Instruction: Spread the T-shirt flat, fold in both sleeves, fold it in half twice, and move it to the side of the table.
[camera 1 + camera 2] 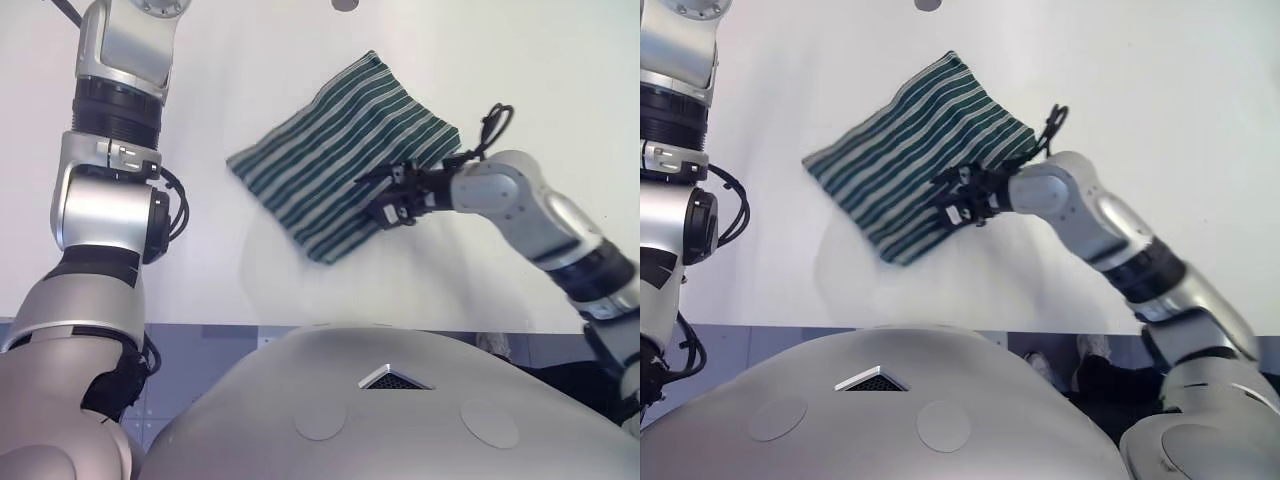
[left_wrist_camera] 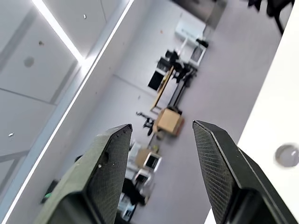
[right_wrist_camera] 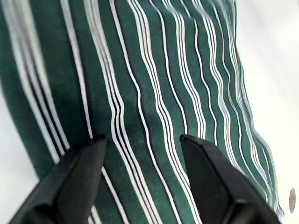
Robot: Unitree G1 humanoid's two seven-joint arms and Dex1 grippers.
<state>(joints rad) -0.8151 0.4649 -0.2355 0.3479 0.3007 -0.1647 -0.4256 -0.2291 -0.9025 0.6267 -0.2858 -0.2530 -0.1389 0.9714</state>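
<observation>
R tool (image 1: 378, 196), fingers apart, over folded T-shirt (image 1: 320, 150) at right edge.

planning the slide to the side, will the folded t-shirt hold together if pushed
Probably floppy: the T-shirt is soft striped cloth, folded flat on the table. A push from the right gripper may bunch its layers. Likely light; it won't roll.

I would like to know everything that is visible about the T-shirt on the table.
The T-shirt is dark green cloth with thin white stripes, soft-looking. It is folded into a compact, roughly rectangular packet, no sleeves showing, lying flat and turned diagonally on the white table. The right gripper is at its near right edge with fingers open over the fabric; whether they press on it is unclear.
</observation>
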